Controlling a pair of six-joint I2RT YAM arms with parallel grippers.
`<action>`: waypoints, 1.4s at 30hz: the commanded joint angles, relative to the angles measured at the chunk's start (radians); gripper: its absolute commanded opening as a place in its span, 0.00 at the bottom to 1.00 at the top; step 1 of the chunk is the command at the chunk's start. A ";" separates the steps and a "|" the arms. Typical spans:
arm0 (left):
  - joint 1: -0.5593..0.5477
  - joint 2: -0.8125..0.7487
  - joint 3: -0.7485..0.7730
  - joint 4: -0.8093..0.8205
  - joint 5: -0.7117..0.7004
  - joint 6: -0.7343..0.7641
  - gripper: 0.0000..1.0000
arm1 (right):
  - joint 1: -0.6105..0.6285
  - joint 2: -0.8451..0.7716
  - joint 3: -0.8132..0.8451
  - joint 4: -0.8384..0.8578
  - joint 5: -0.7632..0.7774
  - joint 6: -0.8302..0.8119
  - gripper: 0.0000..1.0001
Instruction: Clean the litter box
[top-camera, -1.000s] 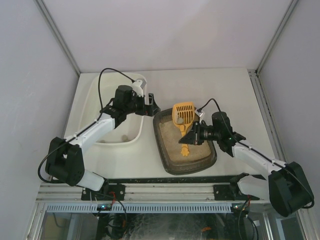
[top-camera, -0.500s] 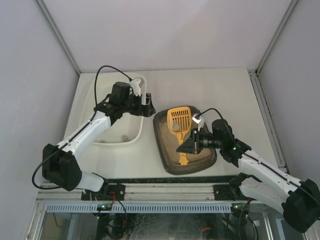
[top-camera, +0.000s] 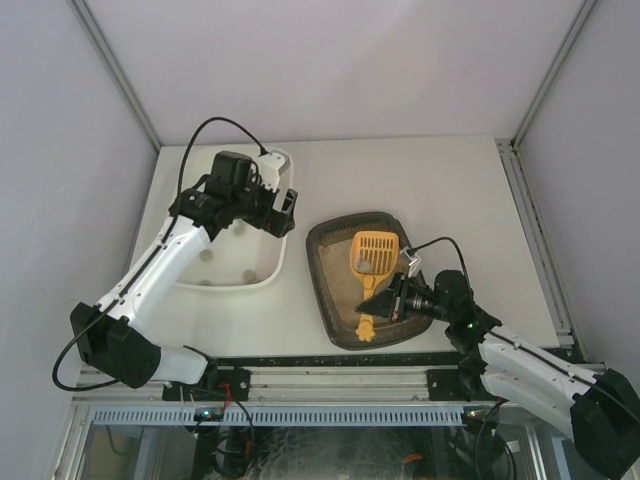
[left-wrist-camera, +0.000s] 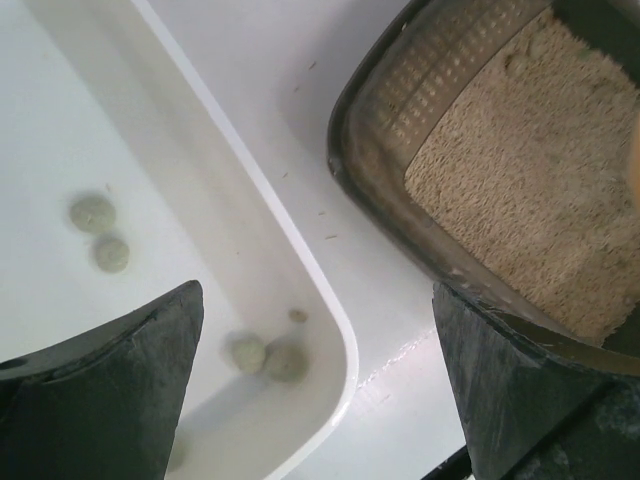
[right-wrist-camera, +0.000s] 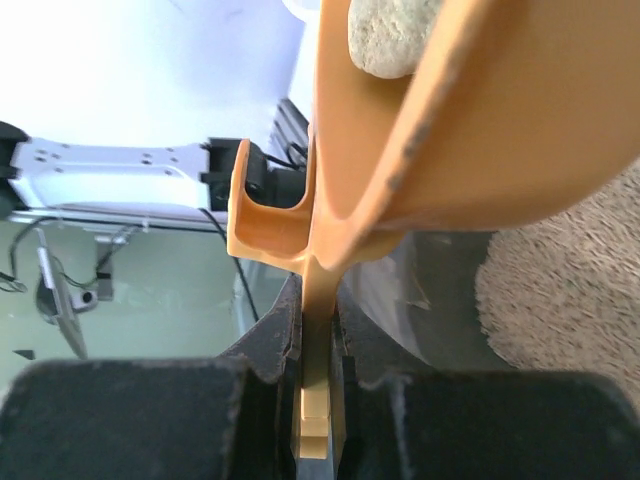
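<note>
The dark grey-brown litter box (top-camera: 325, 262) with beige litter sits mid-table; its corner also shows in the left wrist view (left-wrist-camera: 385, 120). My right gripper (top-camera: 385, 302) is shut on the handle of an orange scoop (top-camera: 370, 262), held over the litter. The right wrist view shows the handle (right-wrist-camera: 318, 330) pinched between the jaws and a grey clump (right-wrist-camera: 392, 35) lying in the scoop. My left gripper (top-camera: 283, 212) is open and empty, above the right rim of the cream-white tub (top-camera: 272, 262), well left of the litter box.
The white tub (left-wrist-camera: 345, 360) holds several grey-green clumps (left-wrist-camera: 247, 352) on its floor. Purple walls close in the table at the back and sides. A black rail (top-camera: 330, 362) runs along the near edge.
My right gripper has pulled the scoop toward the near edge over the litter. My left gripper has drawn back left, off the litter box rim to over the tub's rim.
</note>
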 joint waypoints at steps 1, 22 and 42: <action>0.010 -0.038 0.040 -0.084 -0.029 0.086 1.00 | 0.008 -0.023 -0.015 0.274 0.066 0.158 0.00; 0.140 -0.068 -0.039 -0.082 -0.045 0.044 1.00 | -0.047 -0.057 0.036 0.050 0.071 0.100 0.00; 0.331 -0.107 0.044 -0.013 -0.172 0.028 1.00 | -0.093 0.040 0.142 -0.023 0.007 0.061 0.00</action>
